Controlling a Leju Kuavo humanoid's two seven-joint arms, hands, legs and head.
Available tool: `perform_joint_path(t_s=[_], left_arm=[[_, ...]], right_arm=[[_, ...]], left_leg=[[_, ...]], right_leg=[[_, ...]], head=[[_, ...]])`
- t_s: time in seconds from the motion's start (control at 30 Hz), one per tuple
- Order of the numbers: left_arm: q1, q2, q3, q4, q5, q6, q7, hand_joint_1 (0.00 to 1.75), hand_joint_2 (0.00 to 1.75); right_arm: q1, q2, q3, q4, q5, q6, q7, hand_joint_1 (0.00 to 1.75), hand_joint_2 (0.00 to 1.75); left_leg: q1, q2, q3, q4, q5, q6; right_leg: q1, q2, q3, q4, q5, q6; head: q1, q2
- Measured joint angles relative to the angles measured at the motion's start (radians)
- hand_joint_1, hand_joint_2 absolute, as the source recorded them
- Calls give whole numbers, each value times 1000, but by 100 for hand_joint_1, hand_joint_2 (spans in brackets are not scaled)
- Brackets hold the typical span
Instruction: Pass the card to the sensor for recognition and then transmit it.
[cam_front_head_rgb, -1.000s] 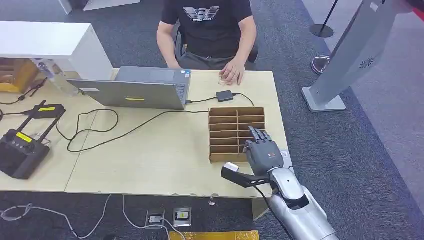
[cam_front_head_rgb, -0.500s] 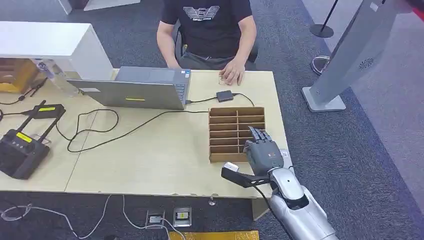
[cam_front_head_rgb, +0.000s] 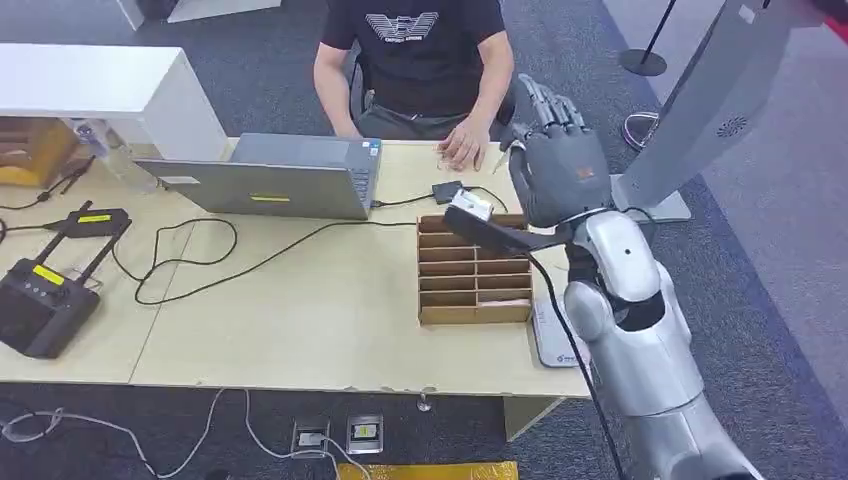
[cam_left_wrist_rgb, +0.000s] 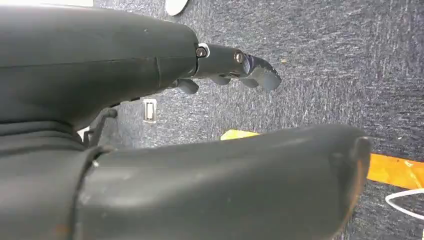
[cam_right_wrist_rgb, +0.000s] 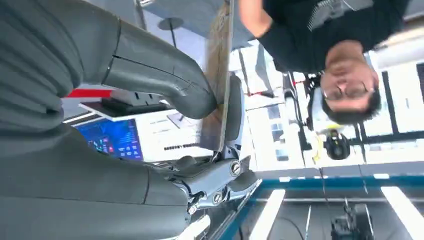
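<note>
My right hand (cam_front_head_rgb: 553, 165) is lifted high over the table's far right end, palm turned toward the seated person (cam_front_head_rgb: 420, 50). In the right wrist view a thin tan card (cam_right_wrist_rgb: 220, 85) shows edge-on, pinched between the thumb and the fingers (cam_right_wrist_rgb: 220, 177). The small black sensor (cam_front_head_rgb: 449, 191) lies on the table (cam_front_head_rgb: 300, 300) just left of and below the hand, cabled to the laptop (cam_front_head_rgb: 270, 178). My left hand (cam_left_wrist_rgb: 235, 67) hangs over the carpet, its fingers apart with nothing in them.
A cardboard slot organizer (cam_front_head_rgb: 474, 270) stands beneath my right arm. A white flat item (cam_front_head_rgb: 555, 345) lies at the near right table edge. The person's hand (cam_front_head_rgb: 463, 148) rests by the sensor. Cables, a black controller (cam_front_head_rgb: 40, 300) and a grey kiosk (cam_front_head_rgb: 700, 110) are nearby.
My right hand has risen from the near right table corner beside the organizer to high above the far end, near the sensor and the person. The white flat item is now uncovered.
</note>
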Motion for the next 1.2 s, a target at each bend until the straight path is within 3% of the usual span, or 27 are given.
perform_joint_path(t_s=[0.33, 0.6, 0.8, 0.97, 1.2], left_arm=[[0, -5, 0, 0, -3, 0, 0, 0, 0], [0, -5, -1, 0, -21, -4, 0, 0, 0], [-2, 2, -3, 0, -61, -35, 0, 0, 0], [-6, 16, -12, 0, -92, -60, -10, 0, 0], [-6, 28, -21, 0, -119, -75, -18, 0, 0]], right_arm=[[-22, 33, -42, -91, 7, 34, 21, 175, 175], [-39, 50, -44, -86, 18, 58, 34, 175, 175], [-88, 76, -35, 20, 50, 50, 45, 175, 175], [-163, 107, -10, 200, 52, 6, 63, 175, 175], [-214, 125, 7, 399, 63, -120, 74, 175, 175]], left_leg=[[0, 0, 0, 0, 0, 0], [0, 0, -1, 0, 0, 0], [0, 0, -1, 0, 0, 0], [0, 0, -1, 0, 0, 0], [0, -1, -2, 0, 0, 0]], right_leg=[[0, 0, 0, 0, 0, 0], [0, 0, 0, 0, 0, 0], [0, 0, 0, 0, 0, 0], [0, 0, 0, 0, 0, 0], [0, -1, 0, 0, 0, 0]], head=[[0, 0], [0, 0], [0, 0], [0, 0], [1, 0]])
